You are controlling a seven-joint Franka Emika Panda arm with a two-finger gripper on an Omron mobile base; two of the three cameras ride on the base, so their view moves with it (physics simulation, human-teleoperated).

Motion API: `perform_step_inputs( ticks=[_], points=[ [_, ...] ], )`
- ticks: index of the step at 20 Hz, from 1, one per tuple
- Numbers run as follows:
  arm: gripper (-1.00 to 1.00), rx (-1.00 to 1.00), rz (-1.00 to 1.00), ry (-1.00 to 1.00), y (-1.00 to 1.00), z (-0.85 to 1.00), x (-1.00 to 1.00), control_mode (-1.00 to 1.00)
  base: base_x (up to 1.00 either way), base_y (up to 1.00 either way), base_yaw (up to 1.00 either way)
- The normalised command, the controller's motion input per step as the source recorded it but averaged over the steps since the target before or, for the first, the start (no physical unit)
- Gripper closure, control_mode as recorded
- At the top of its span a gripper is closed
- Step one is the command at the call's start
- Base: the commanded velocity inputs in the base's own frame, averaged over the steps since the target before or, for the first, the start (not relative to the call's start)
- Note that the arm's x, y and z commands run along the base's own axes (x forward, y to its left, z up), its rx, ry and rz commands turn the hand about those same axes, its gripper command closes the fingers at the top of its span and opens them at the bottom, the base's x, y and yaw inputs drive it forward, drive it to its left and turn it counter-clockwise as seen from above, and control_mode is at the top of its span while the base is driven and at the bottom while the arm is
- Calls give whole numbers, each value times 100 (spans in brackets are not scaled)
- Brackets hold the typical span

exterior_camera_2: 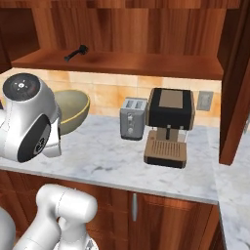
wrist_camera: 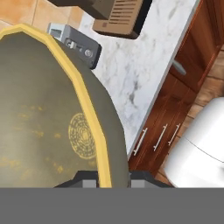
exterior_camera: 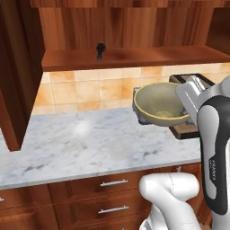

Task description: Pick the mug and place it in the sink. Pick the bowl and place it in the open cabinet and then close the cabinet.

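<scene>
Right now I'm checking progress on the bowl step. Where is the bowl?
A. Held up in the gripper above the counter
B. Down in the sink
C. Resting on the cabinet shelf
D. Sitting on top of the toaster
A: the bowl is tilted on its side, off the marble counter, its rim clamped in the gripper; the cabinet shelf holds only a small dark object.

The bowl [exterior_camera: 161, 104] hangs tilted above the marble counter [exterior_camera: 81, 143], below the open cabinet [exterior_camera: 126, 57] and in front of the tiled wall [exterior_camera: 90, 90]. A small utensil [exterior_camera: 100, 50] stands on the cabinet's floor board. On the counter the toaster [exterior_camera_2: 133, 117] sits against the wall — the coffee machine [exterior_camera_2: 168, 126] just beside it, to its right. Drawers [exterior_camera: 112, 195] run under the counter's front edge.
</scene>
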Motion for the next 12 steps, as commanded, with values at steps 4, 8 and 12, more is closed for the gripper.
perform_step_inputs(
  ticks=[4,8,12],
  points=[
    [100,0,0,0,0,0,0,100,0,-11,-2],
    [100,0,0,0,0,0,0,100,0,-7,-7],
    [100,0,0,0,0,0,0,100,0,-7,-9]
  ],
)
